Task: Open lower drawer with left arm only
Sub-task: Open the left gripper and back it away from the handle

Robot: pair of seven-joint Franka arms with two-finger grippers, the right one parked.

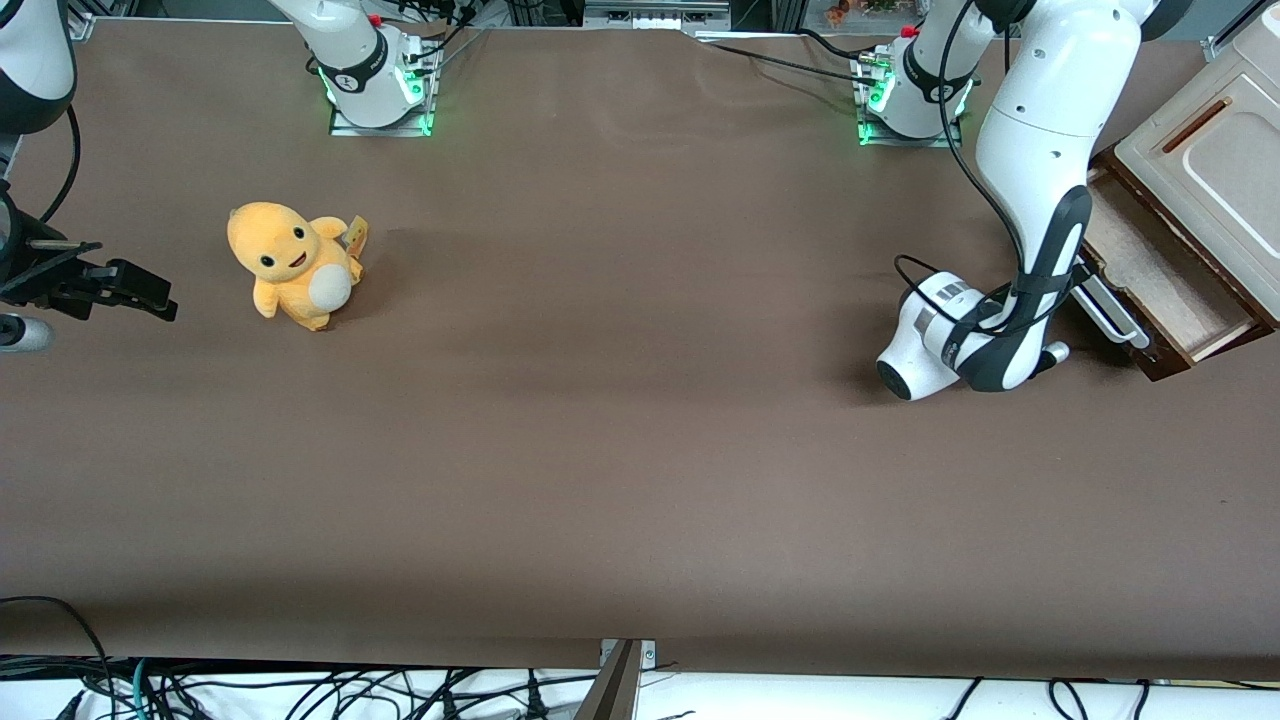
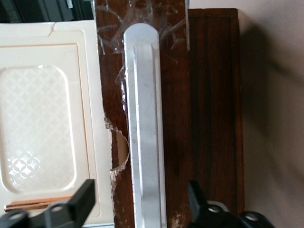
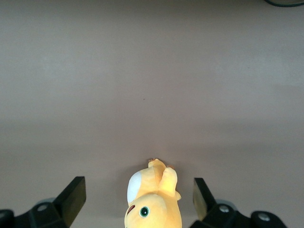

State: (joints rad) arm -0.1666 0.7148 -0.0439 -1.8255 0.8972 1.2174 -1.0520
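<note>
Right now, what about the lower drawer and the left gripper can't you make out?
- Gripper: hidden by the left arm's wrist in the front view; in the wrist view, fingers open astride the handle, contact unclear.
- Lower drawer: partly pulled out; its inner end is hidden under the cream cabinet.

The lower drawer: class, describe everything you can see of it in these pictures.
The lower drawer is shallow and wooden, with a dark brown front and a pale inside. It stands pulled partly out from under the cream cabinet, at the working arm's end of the table. A whitish metal bar handle runs along its front, with clear tape around its end. The gripper sits open, one finger on either side of the handle.
</note>
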